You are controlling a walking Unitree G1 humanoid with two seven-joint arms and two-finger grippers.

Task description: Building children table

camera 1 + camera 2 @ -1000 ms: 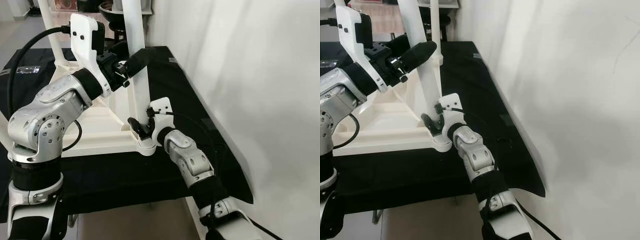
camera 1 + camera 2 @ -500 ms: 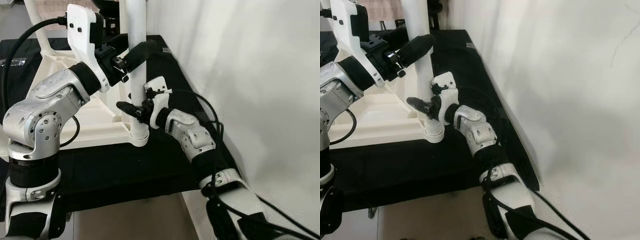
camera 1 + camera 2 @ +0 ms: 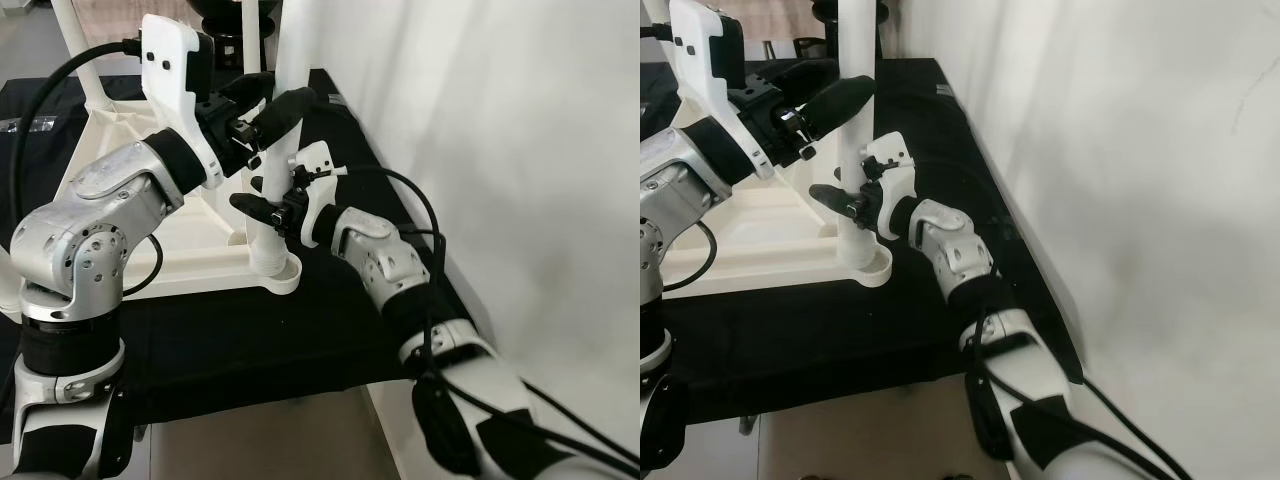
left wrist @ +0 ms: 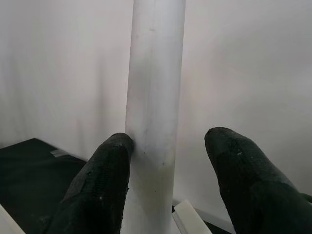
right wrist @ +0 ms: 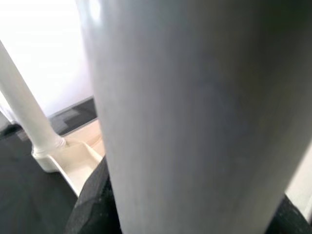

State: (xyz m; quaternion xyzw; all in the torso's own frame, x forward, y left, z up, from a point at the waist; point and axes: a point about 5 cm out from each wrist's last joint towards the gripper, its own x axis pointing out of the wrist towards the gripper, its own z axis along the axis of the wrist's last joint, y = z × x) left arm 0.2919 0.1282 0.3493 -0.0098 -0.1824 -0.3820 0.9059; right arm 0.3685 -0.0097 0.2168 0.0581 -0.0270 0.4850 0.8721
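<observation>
Left gripper (image 3: pixel 262 110) sits high on the near white table leg (image 3: pixel 268 225) in the left eye view, black fingers spread either side of the leg, not clamped. Right gripper (image 3: pixel 262 208) is lower on the same leg, one black finger poking out past the leg's left side; whether it pinches the leg is hard to say from here. Leg is upright, its lower end just over the corner socket of the upturned white tabletop (image 3: pixel 190 270), which lies on a black cloth (image 3: pixel 230 345) beside a white wall (image 3: pixel 500 150). Another white leg (image 3: pixel 75 40) rises at the far left corner.

Right eye view: same layout. Left gripper (image 3: pixel 835 98) by the leg (image 3: pixel 855 200) near its upper part, right gripper (image 3: pixel 845 205) just below it against the leg, above the round socket at the tabletop (image 3: pixel 750 250) corner. Silver right arm (image 3: pixel 950 260) reaches in from low right over the cloth (image 3: pixel 840 340).

Left wrist view: leg (image 4: pixel 153 97) runs upright between the two black fingers (image 4: pixel 105 180); one finger touches the leg's side, the other stands clear with a gap. Gripper open around leg.

Right wrist view: leg (image 5: pixel 195 112) very close, grey and blurred. Dark finger pads (image 5: pixel 95 204) show at its lower edges on both sides, pressed against it, so the right gripper looks closed on the leg. Far leg (image 5: pixel 29 117) in its socket behind, on the tabletop (image 5: pixel 80 165).
</observation>
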